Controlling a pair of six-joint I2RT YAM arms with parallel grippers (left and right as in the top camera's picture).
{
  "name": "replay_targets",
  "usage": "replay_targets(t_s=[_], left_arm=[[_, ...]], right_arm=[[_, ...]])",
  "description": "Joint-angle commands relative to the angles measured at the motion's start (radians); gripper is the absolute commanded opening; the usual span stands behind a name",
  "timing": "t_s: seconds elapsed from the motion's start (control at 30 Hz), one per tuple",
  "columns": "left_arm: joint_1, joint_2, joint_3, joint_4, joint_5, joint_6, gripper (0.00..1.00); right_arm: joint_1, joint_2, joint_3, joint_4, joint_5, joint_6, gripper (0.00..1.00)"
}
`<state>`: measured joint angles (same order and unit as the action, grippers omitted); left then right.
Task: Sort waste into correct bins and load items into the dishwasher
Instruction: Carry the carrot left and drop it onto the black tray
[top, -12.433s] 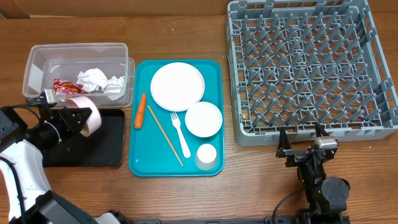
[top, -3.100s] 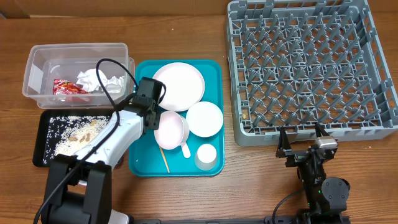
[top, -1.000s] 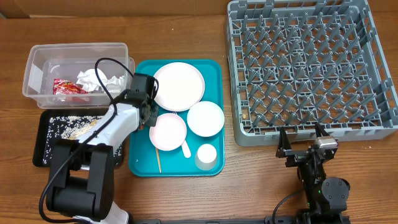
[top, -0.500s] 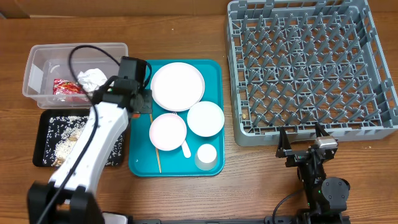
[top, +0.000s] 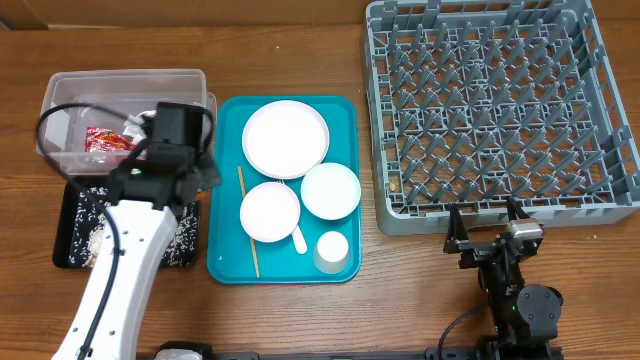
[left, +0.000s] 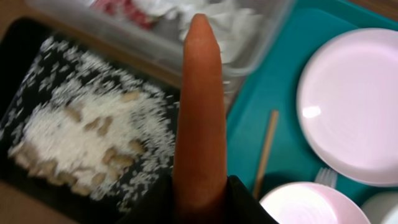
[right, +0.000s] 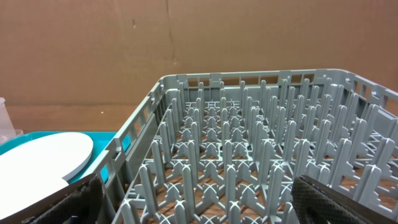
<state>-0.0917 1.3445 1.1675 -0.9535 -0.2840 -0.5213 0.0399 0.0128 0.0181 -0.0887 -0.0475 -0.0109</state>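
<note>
Pinching the carrot (left: 200, 112) at its thick end, L gripper (left: 199, 208) holds it over black tray (left: 37, 81) edge, nr clear tub (left: 267, 31): stiff, light, prob. slick; butt-end grip looks right. R gripper (top: 487, 225) fingers spread wide.

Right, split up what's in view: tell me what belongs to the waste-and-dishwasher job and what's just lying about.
Job: carrot, wooden stick, red wrapper, napkins, rice scraps; clear tub, black tray; plate, bowl over the fork, other bowl, cup, fork; dish rack.
Lying about: teal serving tray, wooden table.
</note>
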Motion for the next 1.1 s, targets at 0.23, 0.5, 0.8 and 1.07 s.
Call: replay_targets(t_s=[0.23,0.5,0.8,1.07], left_arm=[[0.205,-0.018,-0.003,-0.082,-0.065,-0.342,0.04],[0.321,-0.018,-0.125,-0.013,-0.063,-0.465,0.04],[0.400,-0.018,-0.299,0.130,-0.050,-0.516,0.04],[0.420,-0.017,-0.428,0.310,-0.043,-0.515,0.04]], right_arm=[[-0.002,-0.009,-0.010,0.008,0.001,-0.005,1.00],[-0.002,-0.009,-0.010,0.008,0.001,-0.005,1.00],[-0.002,-0.009,-0.010,0.008,0.001,-0.005,1.00],[-0.002,-0.009,-0.010,0.008,0.001,-0.005,1.00]])
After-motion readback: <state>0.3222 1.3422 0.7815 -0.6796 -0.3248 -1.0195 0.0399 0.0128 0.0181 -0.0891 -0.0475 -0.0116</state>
